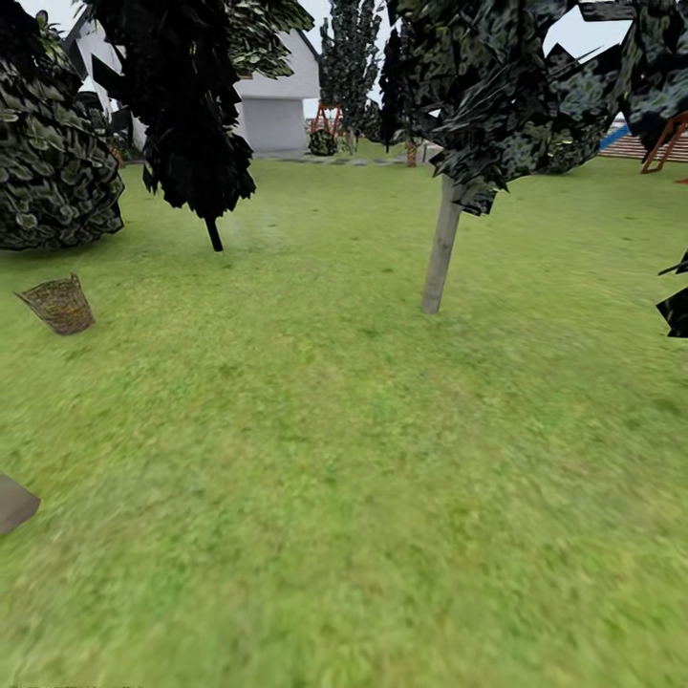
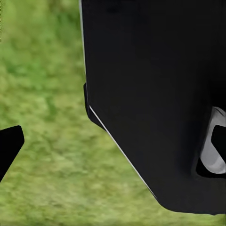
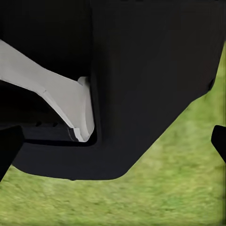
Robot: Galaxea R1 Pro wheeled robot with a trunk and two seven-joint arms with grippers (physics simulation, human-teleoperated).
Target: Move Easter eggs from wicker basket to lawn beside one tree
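Currently: wicker basket [image 1: 59, 305] sighted far left on lawn [image 1: 363, 497] | base should be squared before reaching | finger state cannot be told.

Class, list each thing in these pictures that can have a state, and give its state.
wicker basket: upright on the lawn, contents hidden.
tree: standing, pale trunk slightly tilted.
left pincer: over grass, open or shut unclear.
right pincer: over grass, open or shut unclear.

Even, flat daylight covers the lawn [image 1: 363, 459] with hardly any cast shadows; near grass smears into blur, foliage looks blocky, and both wrist views are soft.
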